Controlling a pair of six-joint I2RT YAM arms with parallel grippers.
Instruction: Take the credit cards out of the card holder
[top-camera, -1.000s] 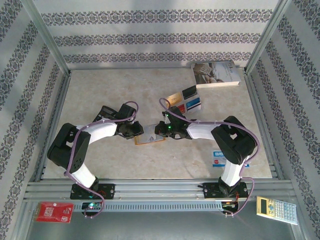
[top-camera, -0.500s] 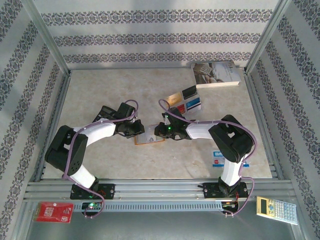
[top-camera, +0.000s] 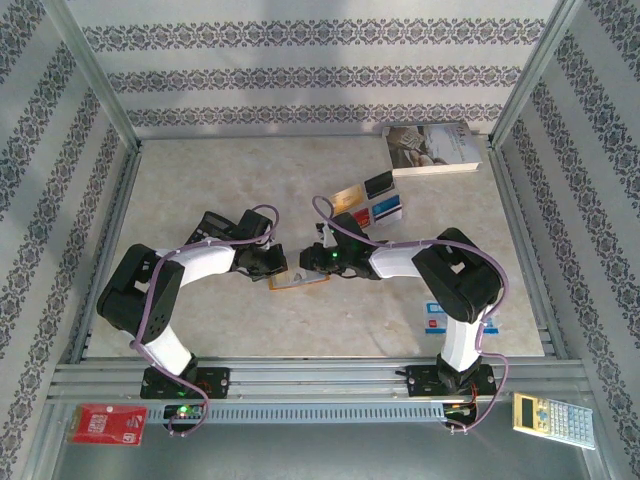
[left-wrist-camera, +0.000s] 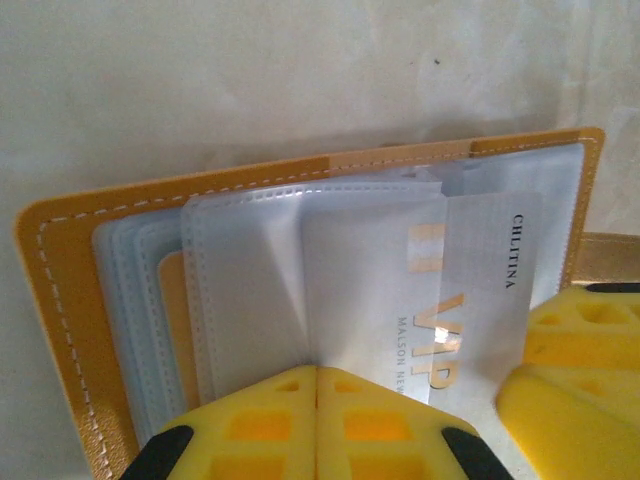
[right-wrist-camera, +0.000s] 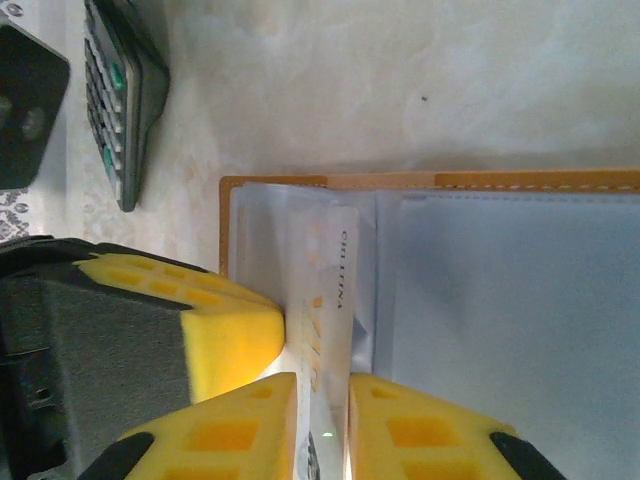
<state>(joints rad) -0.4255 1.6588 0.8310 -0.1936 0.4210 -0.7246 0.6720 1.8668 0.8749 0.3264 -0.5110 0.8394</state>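
While card holder (left-wrist-camera: 55, 280) lies open | VIP card (left-wrist-camera: 480, 290) in sleeve, right tool (right-wrist-camera: 322, 385) astride it | left tool (left-wrist-camera: 317, 375) together

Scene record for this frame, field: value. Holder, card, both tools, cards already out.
card holder: open, clear sleeves showing
silver VIP card: partly out of a sleeve
left tool: shut on card holder sleeves
right tool: straddles silver VIP card, grip unclear
loose cards: at least four, beyond the card holder
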